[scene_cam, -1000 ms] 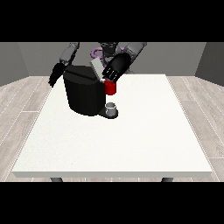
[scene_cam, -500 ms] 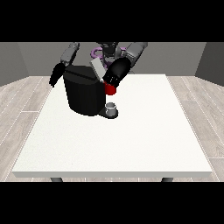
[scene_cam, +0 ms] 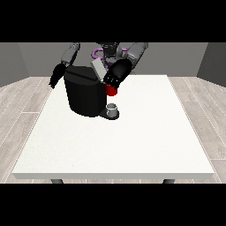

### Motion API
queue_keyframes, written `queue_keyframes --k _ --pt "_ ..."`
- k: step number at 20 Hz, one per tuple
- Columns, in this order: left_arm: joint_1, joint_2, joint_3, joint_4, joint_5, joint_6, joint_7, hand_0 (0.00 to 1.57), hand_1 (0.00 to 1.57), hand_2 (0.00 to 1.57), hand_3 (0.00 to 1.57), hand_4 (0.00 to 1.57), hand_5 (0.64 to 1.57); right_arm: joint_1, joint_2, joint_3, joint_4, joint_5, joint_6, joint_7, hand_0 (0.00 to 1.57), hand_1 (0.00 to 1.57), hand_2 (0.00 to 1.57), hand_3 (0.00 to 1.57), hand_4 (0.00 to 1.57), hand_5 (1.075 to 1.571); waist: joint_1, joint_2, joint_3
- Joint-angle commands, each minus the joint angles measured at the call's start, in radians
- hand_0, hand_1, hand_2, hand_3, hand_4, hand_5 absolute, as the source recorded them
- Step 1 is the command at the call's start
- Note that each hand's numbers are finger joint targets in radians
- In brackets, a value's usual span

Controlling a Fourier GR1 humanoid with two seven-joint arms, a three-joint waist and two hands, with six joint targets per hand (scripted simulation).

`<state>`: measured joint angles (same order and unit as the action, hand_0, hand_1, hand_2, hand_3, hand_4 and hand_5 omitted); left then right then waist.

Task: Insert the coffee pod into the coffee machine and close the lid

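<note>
The hand at the view's right (scene_cam: 116, 75) is hanging with fingers curled just above a red thing at the machine (scene_cam: 111, 90), beside the coffee machine (scene_cam: 84, 95); whether it is pinching anything cannot be told.

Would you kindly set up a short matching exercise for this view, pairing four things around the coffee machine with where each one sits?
Things:
1. coffee machine
2. red thing at the machine
3. hand at the view's right
4. hand at the view's left

Places:
A. beside the machine, off the table's far left edge
B. just below the hand at the view's right
C. over the machine's top, at its right side
D. standing on the white table, far left part

Pairs: 1-D, 2-B, 3-C, 4-A
</note>
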<state>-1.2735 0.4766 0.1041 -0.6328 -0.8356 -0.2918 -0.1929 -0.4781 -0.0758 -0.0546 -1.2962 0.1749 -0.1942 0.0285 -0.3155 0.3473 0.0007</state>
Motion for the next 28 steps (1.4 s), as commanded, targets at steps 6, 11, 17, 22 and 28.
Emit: queue_keyframes --k 6,11,17,22,28 --pt "-0.007 0.043 0.022 0.007 -0.007 0.057 -0.074 1.23 1.23 1.21 0.97 0.0 1.571 -0.023 -0.017 -0.014 -0.019 -0.021 0.021 -0.031 0.0 0.0 0.0 0.0 0.08 1.571 -0.016 0.061 -0.0006" --pt "-0.027 0.087 0.003 0.015 -0.05 0.081 -0.1 1.09 1.09 1.07 0.8 0.0 1.571 -0.007 0.0 0.031 -0.043 0.029 -0.004 -0.001 0.0 0.0 0.0 0.0 0.0 1.571 -0.042 0.071 -0.0007" --pt "-0.032 0.022 -0.038 -0.005 -0.09 0.105 -0.055 0.51 0.51 0.78 0.6 0.0 1.571 -0.046 0.002 0.014 0.0 0.034 -0.022 0.024 0.0 0.0 0.0 0.0 0.11 1.571 -0.009 0.043 -0.0004" --pt "-0.012 0.066 -0.017 0.013 -0.094 0.105 -0.064 0.0 0.0 0.59 0.46 0.0 1.571 0.02 -0.007 0.014 0.004 0.023 0.002 -0.024 0.0 0.0 0.0 0.0 0.09 1.571 -0.02 0.037 -0.0003" --pt "-0.02 0.071 -0.015 0.014 -0.091 0.097 -0.108 0.0 0.0 0.43 0.33 0.0 1.571 -0.045 -0.029 -0.019 0.016 0.032 -0.024 0.033 0.0 0.0 0.0 0.0 0.15 1.571 0.019 0.047 -0.0005"
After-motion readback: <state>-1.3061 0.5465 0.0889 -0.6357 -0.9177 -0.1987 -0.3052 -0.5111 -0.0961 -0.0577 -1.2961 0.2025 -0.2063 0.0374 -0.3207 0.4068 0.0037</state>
